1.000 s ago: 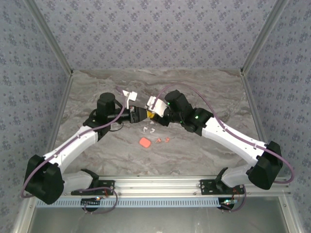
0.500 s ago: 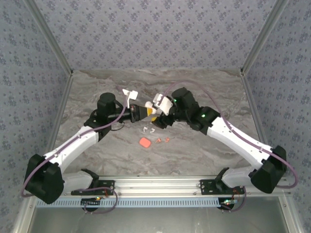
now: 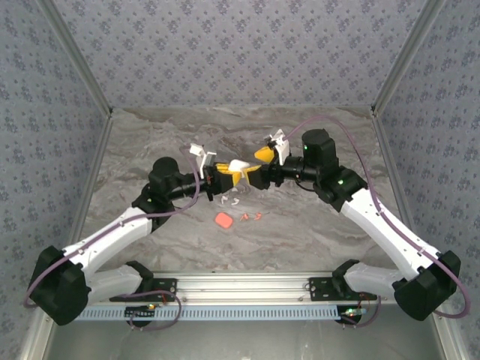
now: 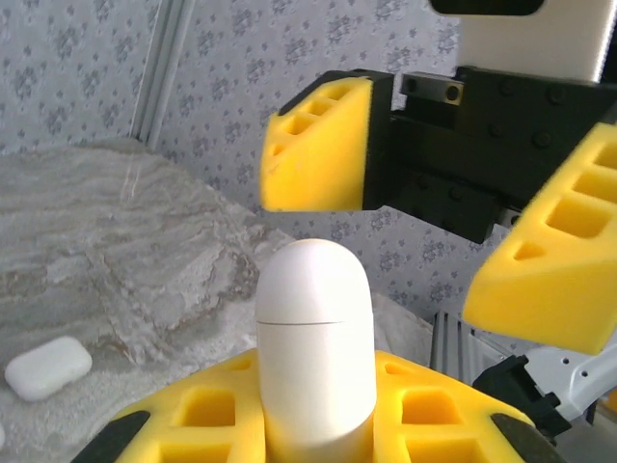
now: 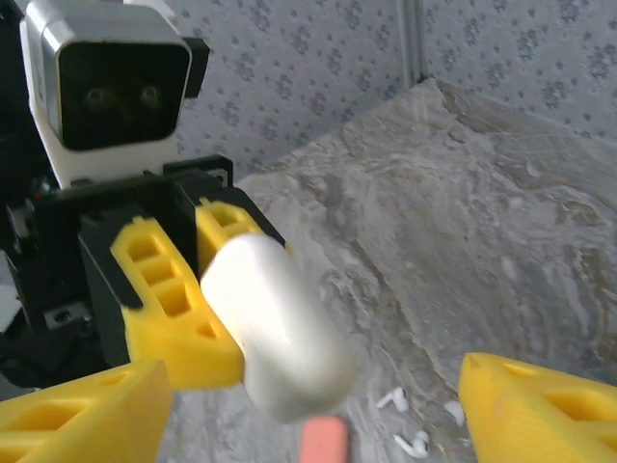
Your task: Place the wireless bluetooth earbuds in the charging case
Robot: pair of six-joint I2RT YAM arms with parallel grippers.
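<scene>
A white charging case, lid down, stands upright between the yellow fingers of my left gripper, which is shut on it. From above, the case hangs over the table's middle in the left gripper. My right gripper faces it, open, its fingers apart on either side of the case's tip and not touching it. In the right wrist view the case sits ahead of the open right gripper. White earbuds lie on the table below. Salmon-red earbuds lie nearer the front.
A salmon case lies on the marble table beside the salmon earbuds, and shows in the right wrist view. A second white case rests on the table to the left. Patterned walls enclose the back and sides.
The right gripper opened, let go of the white case and drew back to the right. The left gripper closed on the case and now holds it alone, shifted slightly rightward.
</scene>
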